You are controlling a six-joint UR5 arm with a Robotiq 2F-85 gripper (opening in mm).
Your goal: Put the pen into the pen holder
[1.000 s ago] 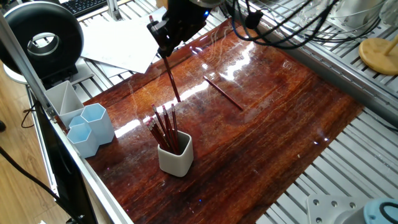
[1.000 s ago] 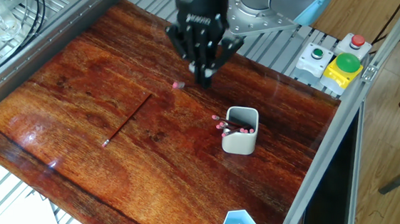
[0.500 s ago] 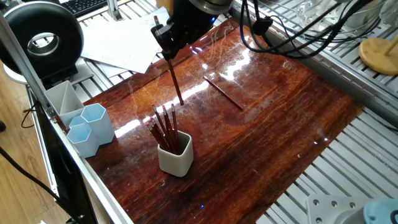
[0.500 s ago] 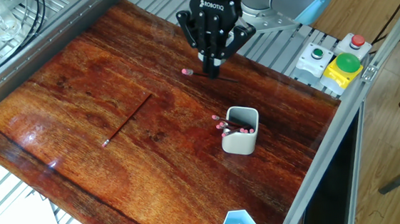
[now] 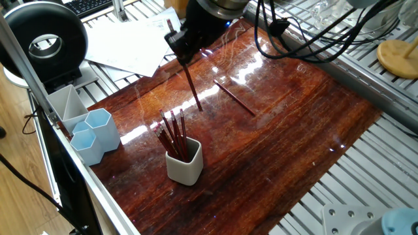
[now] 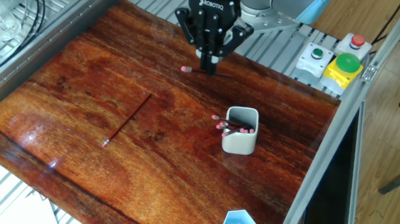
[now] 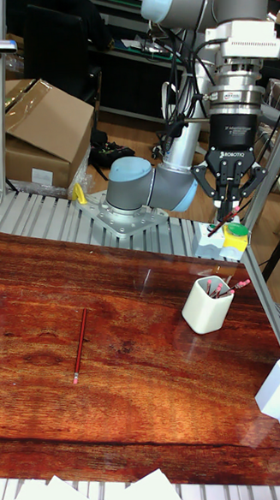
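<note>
My gripper (image 5: 185, 55) is shut on a dark red pen (image 5: 193, 88) that hangs tilted below it, its lower end above the wood. Seen from the other fixed view, the gripper (image 6: 210, 62) holds the pen's pink-tipped end (image 6: 187, 69) out to the left. The off-white pen holder (image 5: 184, 166) stands nearer the table's front edge, apart from the gripper, with several pens leaning in it. It is the same pen holder (image 6: 241, 132) in the other fixed view and pen holder (image 7: 207, 306) in the tall view, below the gripper (image 7: 230, 213). Another pen (image 5: 235, 98) lies flat on the table.
Pale blue hexagonal cups (image 5: 95, 134) and a grey tray (image 5: 65, 104) sit at the table's left corner. White papers (image 5: 127, 42) lie past the far edge. A button box (image 6: 339, 62) is fixed beside the table. Cables (image 5: 307, 32) hang from the arm.
The gripper has carried the held pen a little to the right in one fixed view and turned slightly. The holder and the lying pen have not moved.
</note>
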